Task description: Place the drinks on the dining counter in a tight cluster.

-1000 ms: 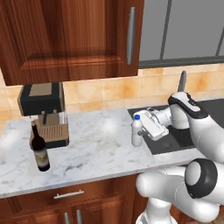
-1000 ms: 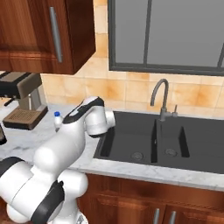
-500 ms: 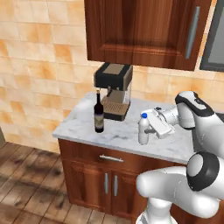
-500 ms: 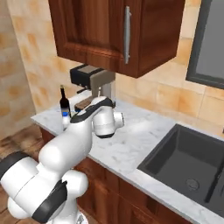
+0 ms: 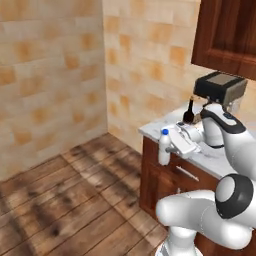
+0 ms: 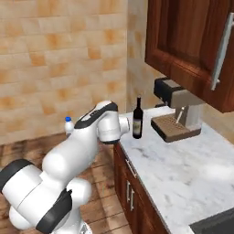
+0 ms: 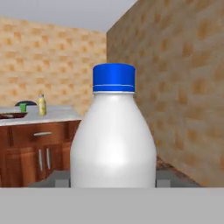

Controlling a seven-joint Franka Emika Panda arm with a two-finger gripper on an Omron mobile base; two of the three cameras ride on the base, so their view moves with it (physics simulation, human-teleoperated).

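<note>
In the left base view the claw (image 5: 172, 145) carries the small white bottle (image 5: 163, 148) upright, clear of the small table (image 5: 200, 150) and out over the wooden floor (image 5: 65, 195), its jaws closed about halfway on the bottle's body; the dark wine bottle (image 5: 189, 114) stands back on that table by the coffee machine (image 5: 220, 90). The step in hand looks like transport toward the dining counter, so the sound approach is to keep the wrist level, hold the bottle vertical and avoid swinging it near the table edge or the brick wall (image 5: 55, 75) while the base drives. In the right base view the white bottle's blue cap (image 6: 68, 120) peeks out beyond the arm's elbow, well apart from the wine bottle (image 6: 137, 119), which stands upright with a pale label near the corner of the marble top (image 6: 192, 169), beside the coffee machine (image 6: 176, 107). In the hand view the white bottle (image 7: 113, 144) sits dead centre between the finger tips, smooth, rounded at the shoulder, with a ribbed blue cap (image 7: 113, 78); the grip sits low on the body, so a slow set-down matters. Far off, the dining counter (image 7: 39, 114) carries the yellow juice bottle (image 7: 41, 105) and a green cup (image 7: 23, 107); I judge the white bottle should land just beside the yellow 1, and the wine bottle has still to be moved there.
</note>
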